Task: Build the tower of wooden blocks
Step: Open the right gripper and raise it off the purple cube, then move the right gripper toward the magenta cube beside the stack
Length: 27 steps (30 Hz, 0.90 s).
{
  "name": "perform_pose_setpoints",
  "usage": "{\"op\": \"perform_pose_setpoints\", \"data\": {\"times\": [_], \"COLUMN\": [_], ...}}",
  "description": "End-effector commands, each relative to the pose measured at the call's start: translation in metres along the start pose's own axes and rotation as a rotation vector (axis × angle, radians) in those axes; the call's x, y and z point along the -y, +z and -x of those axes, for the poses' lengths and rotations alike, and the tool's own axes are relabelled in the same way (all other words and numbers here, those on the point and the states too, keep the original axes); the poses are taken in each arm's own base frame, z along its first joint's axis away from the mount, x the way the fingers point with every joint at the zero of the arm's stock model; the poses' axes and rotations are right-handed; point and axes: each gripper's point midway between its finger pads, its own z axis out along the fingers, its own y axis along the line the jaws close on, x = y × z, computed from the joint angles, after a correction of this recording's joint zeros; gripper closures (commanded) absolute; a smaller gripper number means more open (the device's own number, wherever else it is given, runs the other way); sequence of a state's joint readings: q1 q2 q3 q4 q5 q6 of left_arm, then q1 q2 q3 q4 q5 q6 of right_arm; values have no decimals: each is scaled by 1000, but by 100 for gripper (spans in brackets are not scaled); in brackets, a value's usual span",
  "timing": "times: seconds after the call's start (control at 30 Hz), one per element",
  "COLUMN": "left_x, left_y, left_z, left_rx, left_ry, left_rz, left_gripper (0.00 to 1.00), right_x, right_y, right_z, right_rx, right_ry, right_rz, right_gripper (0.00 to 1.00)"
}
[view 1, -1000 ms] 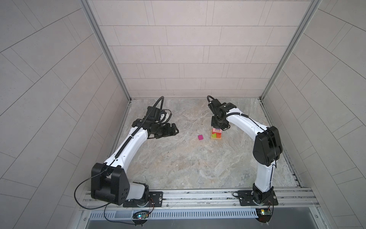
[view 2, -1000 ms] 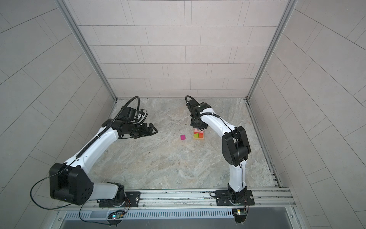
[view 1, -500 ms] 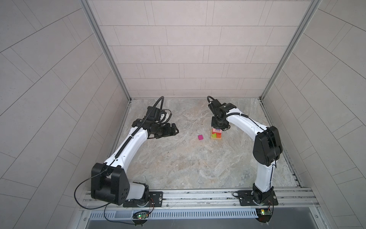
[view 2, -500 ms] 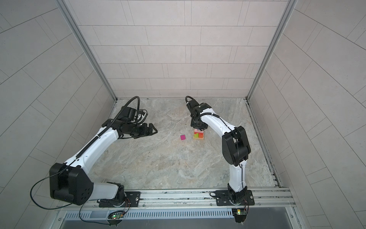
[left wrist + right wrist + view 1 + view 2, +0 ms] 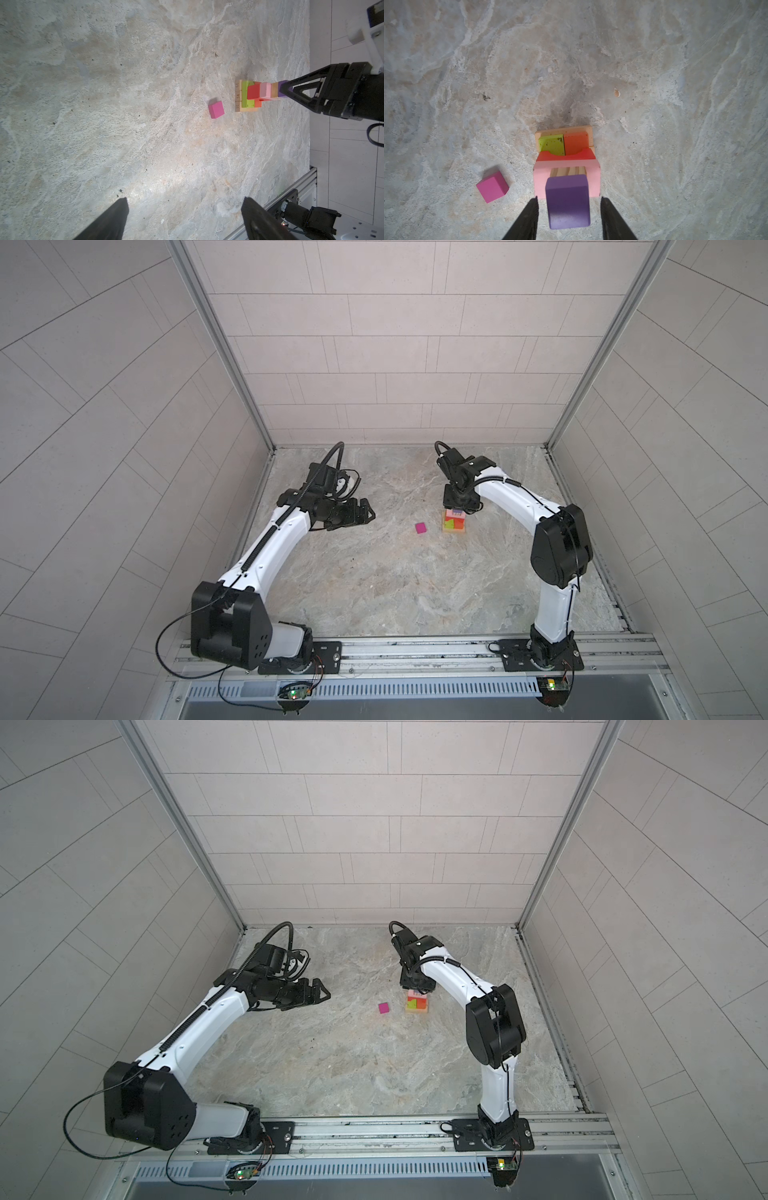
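While the right gripper (image 5: 569, 198) straddles the purple cube (image 5: 566, 207) atop the tower (image 5: 454, 524), far right of centre, jaws parted and gripping nothing, it should rise straight up without a nudge, and the left gripper (image 5: 185, 203) hangs wide open, empty.

Above the wood block tower (image 5: 454, 524) the right gripper (image 5: 569, 198) blocks the way down, its fingers (image 5: 527, 218) flanking the purple cube (image 5: 568, 209) with narrow gaps. The magenta cube (image 5: 420, 528) lies near the tower's side facing the left gripper (image 5: 369, 510). The worktop (image 5: 395, 593) beyond is bare.
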<state>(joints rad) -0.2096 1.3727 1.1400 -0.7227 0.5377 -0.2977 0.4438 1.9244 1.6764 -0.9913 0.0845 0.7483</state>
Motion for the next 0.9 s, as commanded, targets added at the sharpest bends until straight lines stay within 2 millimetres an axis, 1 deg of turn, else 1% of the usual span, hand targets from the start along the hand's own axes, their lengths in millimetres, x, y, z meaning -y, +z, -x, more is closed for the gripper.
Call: {"op": "perform_pose_setpoints", "data": {"times": [0.0,0.17,0.47,0.73,0.87], "left_x": [0,1,1,1,1], "left_y": [-3,-3,-4,-4,-5], "left_z": [-4,-3,-3,-3,-3], "left_rx": [0,0,3,4,6], "left_ry": [9,9,10,12,12], "left_rz": [2,1,-1,2,3], "left_gripper": [8,8,8,8,8], "right_x": [4,2,5,9,6], "right_y": [-1,-9,-40,-59,-67], "right_z": [0,4,11,6,-1], "right_rx": [0,21,96,134,152], "right_ry": [3,0,-18,-83,-119], "right_rz": [-10,13,57,75,111], "right_gripper": [50,49,48,48,45]}}
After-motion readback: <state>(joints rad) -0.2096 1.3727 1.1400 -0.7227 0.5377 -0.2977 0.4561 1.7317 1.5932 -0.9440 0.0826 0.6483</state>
